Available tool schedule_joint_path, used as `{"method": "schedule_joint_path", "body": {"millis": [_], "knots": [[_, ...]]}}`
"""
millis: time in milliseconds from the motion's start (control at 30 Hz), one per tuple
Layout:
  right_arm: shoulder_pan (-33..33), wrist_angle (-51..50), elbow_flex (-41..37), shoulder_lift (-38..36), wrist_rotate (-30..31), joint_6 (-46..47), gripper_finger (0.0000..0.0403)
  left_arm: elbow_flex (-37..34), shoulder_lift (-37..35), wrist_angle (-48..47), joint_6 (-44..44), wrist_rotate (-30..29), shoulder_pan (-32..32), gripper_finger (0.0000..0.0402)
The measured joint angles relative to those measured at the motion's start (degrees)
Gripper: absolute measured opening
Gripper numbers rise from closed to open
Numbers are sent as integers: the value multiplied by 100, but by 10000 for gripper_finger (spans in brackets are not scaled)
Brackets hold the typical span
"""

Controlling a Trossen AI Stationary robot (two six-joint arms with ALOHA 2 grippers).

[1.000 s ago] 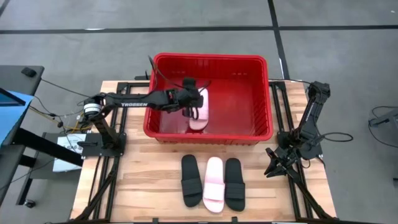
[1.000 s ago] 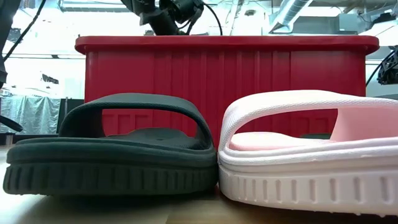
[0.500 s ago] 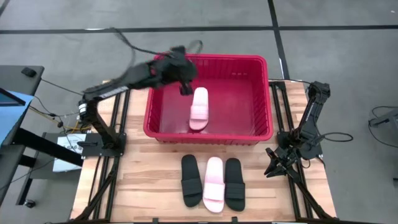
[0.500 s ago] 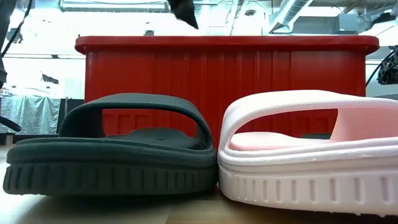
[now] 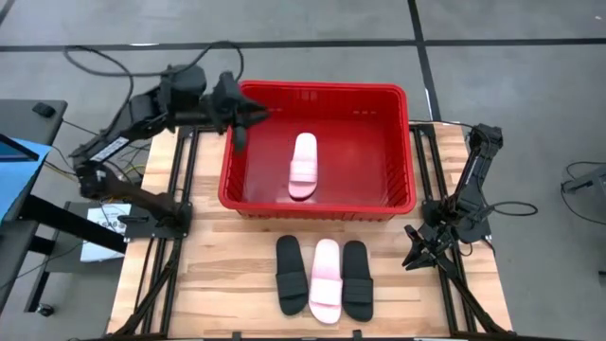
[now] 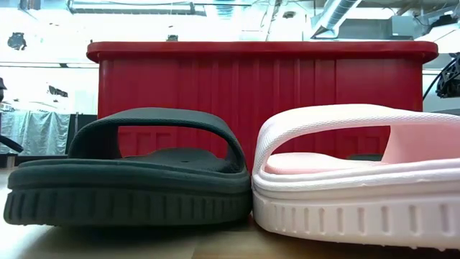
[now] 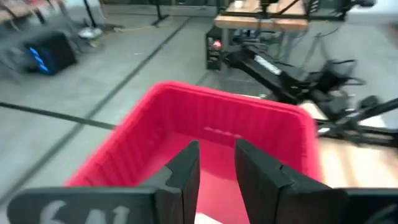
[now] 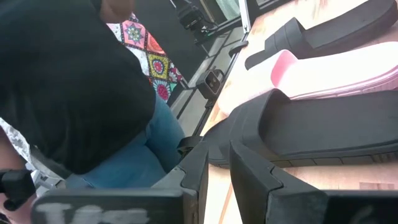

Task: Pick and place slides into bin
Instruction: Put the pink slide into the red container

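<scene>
Hovering over the bin's [image 5: 317, 91] corner, left end effector [image 5: 254, 114] gapes slightly, empty.

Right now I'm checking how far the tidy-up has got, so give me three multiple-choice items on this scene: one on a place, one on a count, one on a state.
1. Where does the pink slide in the bin lie?
A. on the bin's floor
B. hung on the rim
C. under the bin

2. How many slides lie on the table?
A. one
B. three
C. four

3. What does the left tool hold?
A. a black slide
B. a pink slide
C. nothing

Answers:
1 A: the high view shows it flat inside the walls.
2 B: a black slide, a pink one and another black one lie side by side.
3 C: its fingers stand apart over the bin's corner, nothing between them.
</scene>
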Motion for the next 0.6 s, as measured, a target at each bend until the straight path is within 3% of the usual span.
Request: {"method": "schedule_joint_path", "body": {"millis": [333,600], "knots": [[1,0,0,-2,0,0,57,-2998,-1776,2372,-1388,-9,-785,91],[1,0,2,-2,0,0,57,-4275,-2694,3192,-1665,-306,-1401,91]]}}
